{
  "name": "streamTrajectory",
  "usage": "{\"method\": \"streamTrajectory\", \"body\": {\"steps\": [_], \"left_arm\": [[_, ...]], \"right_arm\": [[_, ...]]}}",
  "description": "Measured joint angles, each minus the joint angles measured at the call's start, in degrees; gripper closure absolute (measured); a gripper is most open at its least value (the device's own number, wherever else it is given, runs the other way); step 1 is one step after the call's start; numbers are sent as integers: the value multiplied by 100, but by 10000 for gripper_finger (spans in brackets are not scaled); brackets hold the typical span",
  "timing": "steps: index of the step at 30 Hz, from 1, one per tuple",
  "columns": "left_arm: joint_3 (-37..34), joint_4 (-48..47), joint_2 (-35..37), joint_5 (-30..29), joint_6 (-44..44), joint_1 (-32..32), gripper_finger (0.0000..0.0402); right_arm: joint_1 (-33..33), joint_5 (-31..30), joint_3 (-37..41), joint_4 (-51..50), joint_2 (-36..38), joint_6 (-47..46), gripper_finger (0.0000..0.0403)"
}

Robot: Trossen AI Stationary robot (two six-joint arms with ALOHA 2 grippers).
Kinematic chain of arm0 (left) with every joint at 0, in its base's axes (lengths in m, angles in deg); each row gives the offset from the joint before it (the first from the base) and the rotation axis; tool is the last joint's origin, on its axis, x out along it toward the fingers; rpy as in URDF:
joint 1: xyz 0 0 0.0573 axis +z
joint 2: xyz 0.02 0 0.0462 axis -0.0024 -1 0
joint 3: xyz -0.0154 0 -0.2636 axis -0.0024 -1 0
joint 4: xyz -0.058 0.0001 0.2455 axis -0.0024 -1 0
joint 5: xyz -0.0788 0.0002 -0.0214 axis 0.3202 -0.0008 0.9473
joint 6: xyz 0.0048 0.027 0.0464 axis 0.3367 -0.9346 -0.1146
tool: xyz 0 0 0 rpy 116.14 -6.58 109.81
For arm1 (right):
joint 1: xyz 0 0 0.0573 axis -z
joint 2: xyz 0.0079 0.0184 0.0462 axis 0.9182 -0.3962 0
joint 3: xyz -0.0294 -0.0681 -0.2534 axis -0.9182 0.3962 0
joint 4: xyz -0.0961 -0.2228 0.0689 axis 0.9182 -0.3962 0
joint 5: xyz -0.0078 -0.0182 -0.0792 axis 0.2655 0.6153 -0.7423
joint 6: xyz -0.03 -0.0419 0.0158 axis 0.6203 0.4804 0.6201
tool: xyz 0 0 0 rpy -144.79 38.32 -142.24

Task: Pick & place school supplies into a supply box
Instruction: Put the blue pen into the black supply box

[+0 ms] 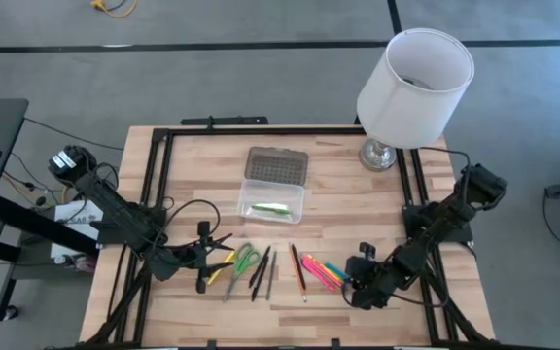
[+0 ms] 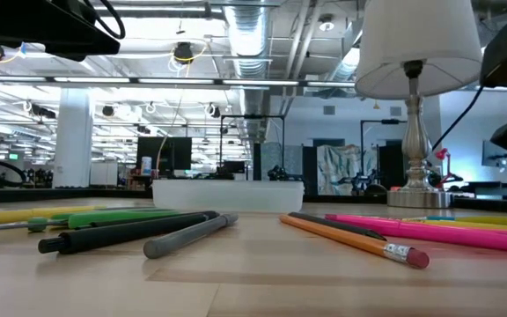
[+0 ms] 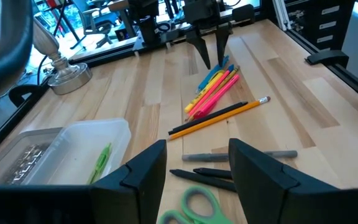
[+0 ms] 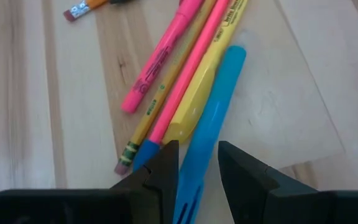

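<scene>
The supply box (image 1: 272,200) lies open at the table's middle, its grey ribbed lid (image 1: 277,163) folded back toward the far edge and a green highlighter (image 1: 268,209) inside. Green-handled scissors (image 1: 244,261), black pens (image 1: 259,271) and a grey pen (image 3: 241,155) lie on the table near the front. An orange pencil (image 1: 299,272) and a bundle of pink, yellow and blue pens (image 1: 321,270) lie to their right. My left gripper (image 1: 207,260) is open and empty beside the scissors (image 3: 194,204). My right gripper (image 4: 196,163) is open, its fingers on either side of the blue pen (image 4: 210,118).
A white lamp (image 1: 411,83) stands at the table's far right corner, its metal base (image 3: 67,71) on the wood. A black frame (image 1: 158,156) runs along the table's left, far and right edges. Bare wood lies between the box and the pens.
</scene>
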Motion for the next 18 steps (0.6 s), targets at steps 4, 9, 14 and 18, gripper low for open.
{"method": "streamTrajectory", "body": {"steps": [4, 9, 14, 18], "left_arm": [[0, -2, 0, 0, 0, 0, 233], [0, -2, 0, 0, 2, 0, 233], [0, -2, 0, 0, 2, 0, 233], [0, -19, 0, 0, 4, 0, 233]], "right_arm": [[-37, 15, 0, -25, 0, 25, 295], [-33, 44, 0, -37, 0, 89, 295], [30, 97, 0, -134, -2, 114, 295], [101, 239, 0, -151, -2, 311, 295]]}}
